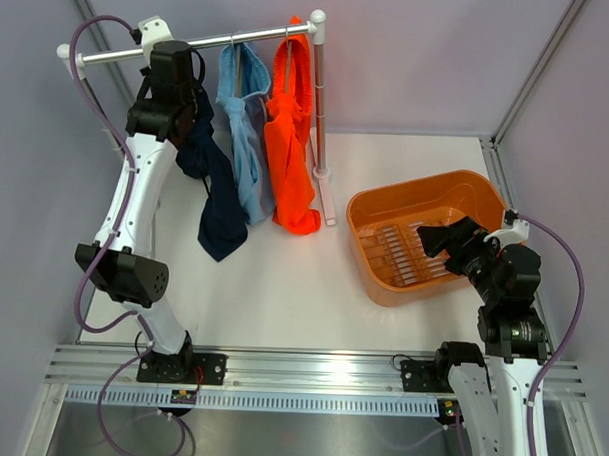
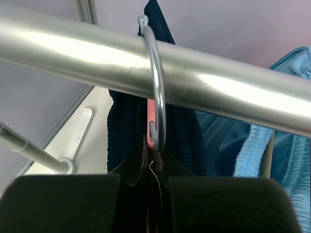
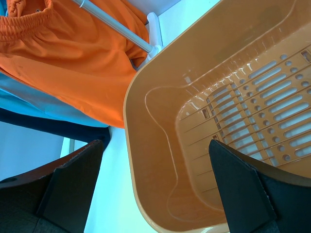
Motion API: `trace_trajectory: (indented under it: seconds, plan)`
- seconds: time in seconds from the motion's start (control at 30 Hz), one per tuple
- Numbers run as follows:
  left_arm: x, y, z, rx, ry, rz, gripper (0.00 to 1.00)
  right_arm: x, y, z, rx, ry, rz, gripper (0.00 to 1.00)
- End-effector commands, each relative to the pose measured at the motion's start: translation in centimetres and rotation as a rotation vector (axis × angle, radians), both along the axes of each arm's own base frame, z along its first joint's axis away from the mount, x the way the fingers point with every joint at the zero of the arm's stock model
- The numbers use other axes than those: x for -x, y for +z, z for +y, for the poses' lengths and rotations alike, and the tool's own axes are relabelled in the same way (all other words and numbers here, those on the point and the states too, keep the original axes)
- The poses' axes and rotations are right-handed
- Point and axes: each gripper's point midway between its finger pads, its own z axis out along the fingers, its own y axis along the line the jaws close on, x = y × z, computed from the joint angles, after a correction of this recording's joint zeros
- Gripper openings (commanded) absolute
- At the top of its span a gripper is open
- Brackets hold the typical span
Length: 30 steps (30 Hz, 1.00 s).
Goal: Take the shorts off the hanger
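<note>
The left gripper (image 2: 156,191) is raised to the rail (image 2: 73,53) with its two dark pads nearly together. Between them runs the neck of the hanger (image 2: 158,87), with dark cloth bunched around it. The hanger's metal hook is looped over the rail just above the pads. The navy shorts (image 1: 217,200) hang from this hanger, draped down along the left arm's forearm, their lower end close to the table (image 1: 282,307).

Just to the right on the same rail hang the light blue shorts (image 1: 246,136), touching the navy pair. Beside them are the orange shorts (image 1: 293,138), next to the white post (image 1: 320,98) at the rail's right end. All three pairs are on the rail.

The right gripper (image 3: 155,145) is well apart from the rack, poised over the orange basket (image 1: 368,275) on the right side of the table. Its fingers (image 3: 73,184) are spread wide with nothing between them. The wrist view looks past them into the basket's slotted floor, with the orange shorts' hem beyond the rim.
</note>
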Motion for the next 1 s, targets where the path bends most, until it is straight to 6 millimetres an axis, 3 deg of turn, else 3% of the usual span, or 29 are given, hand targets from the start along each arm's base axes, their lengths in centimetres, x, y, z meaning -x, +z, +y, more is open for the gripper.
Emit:
trace_trajectory:
  seconds: [0.0, 0.2, 0.3, 0.53, 0.67, 0.97]
  plan:
    - [2.4, 8.0, 0.7, -0.020, 0.035, -0.199, 0.00, -0.1, 0.5, -0.1, 0.020, 0.003, -0.028, 0.99]
    - [4.6, 11.5, 0.3, -0.021, -0.010, -0.264, 0.00, -0.1, 0.5, 0.0, 0.022, 0.010, -0.028, 0.99]
    - [5.7, 12.0, 0.3, -0.014, -0.018, -0.264, 0.00, -0.2, 0.5, 0.0, 0.021, 0.011, -0.029, 0.99]
    - [6.9, 8.1, -0.2, 0.005, -0.041, -0.163, 0.00, -0.3, 0.8, 0.3, 0.012, 0.026, -0.040, 0.99]
    - [8.7, 5.3, -0.9, 0.002, -0.060, -0.103, 0.00, -0.2, 1.0, 0.5, 0.038, 0.053, -0.054, 0.99]
    - [15.4, 1.3, -2.5, 0.006, -0.127, -0.040, 0.00, -0.7, 0.4, 2.7, 0.082, 0.242, -0.002, 0.99]
